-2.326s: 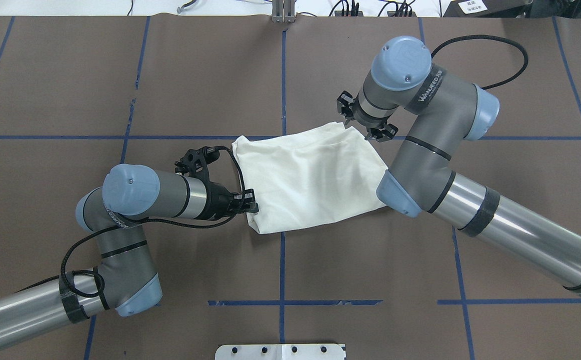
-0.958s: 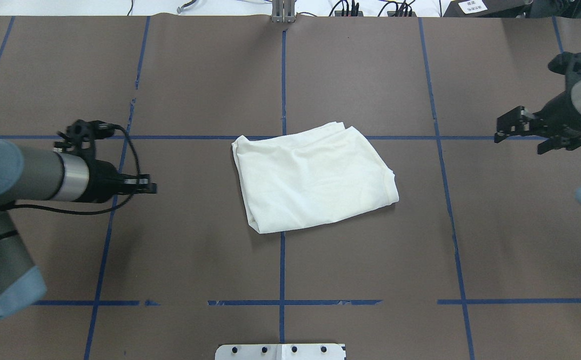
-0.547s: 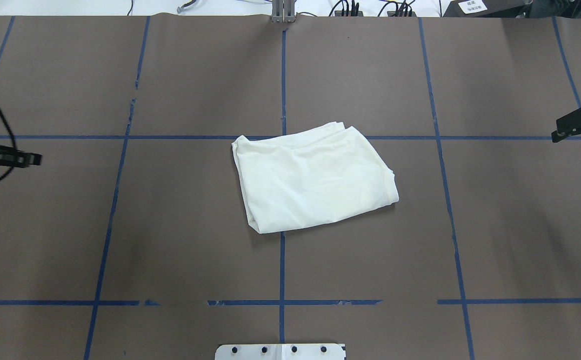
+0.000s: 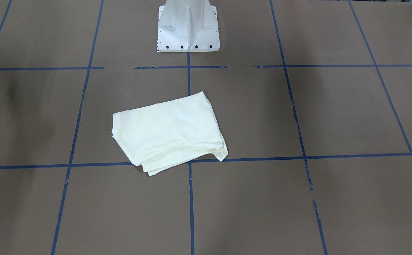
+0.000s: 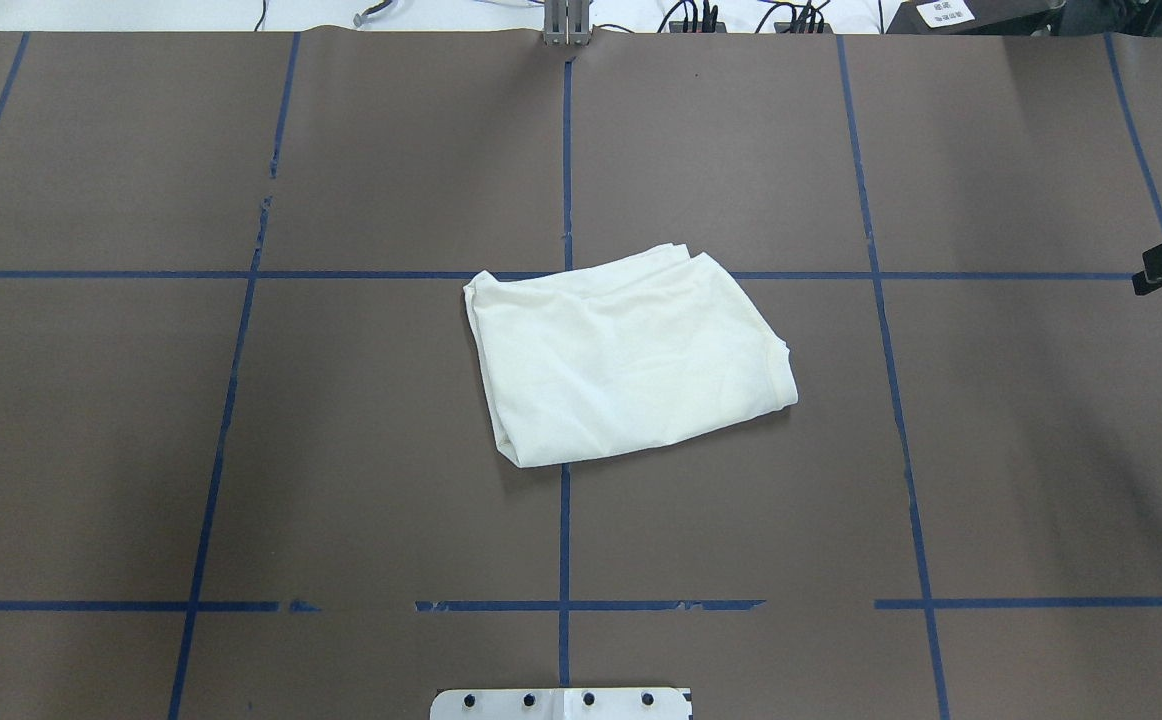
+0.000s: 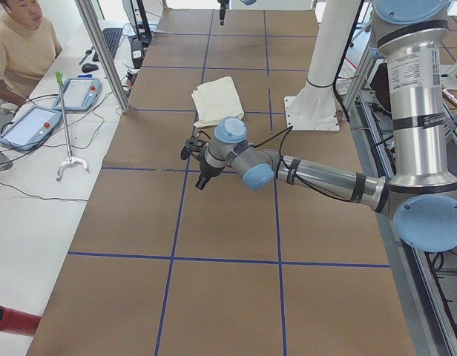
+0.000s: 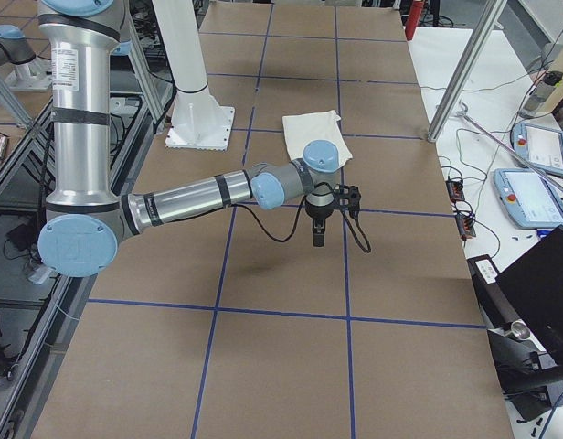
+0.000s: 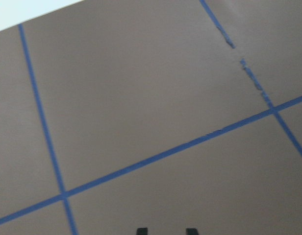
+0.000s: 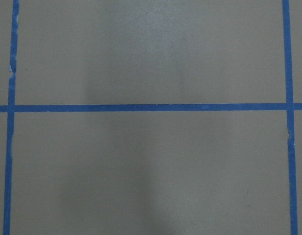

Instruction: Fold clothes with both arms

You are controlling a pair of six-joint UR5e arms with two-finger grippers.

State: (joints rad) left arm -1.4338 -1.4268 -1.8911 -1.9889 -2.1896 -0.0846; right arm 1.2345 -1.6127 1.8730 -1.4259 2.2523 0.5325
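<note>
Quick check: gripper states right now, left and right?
Left gripper: open, fingertips apart, nothing between them.
Right gripper: open; the folded T-shirt lies well apart from it.

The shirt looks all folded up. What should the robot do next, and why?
Probably just park and stop. The shirt lies as a compact folded bundle, and the left gripper and right gripper hang far from it, holding nothing.
</note>
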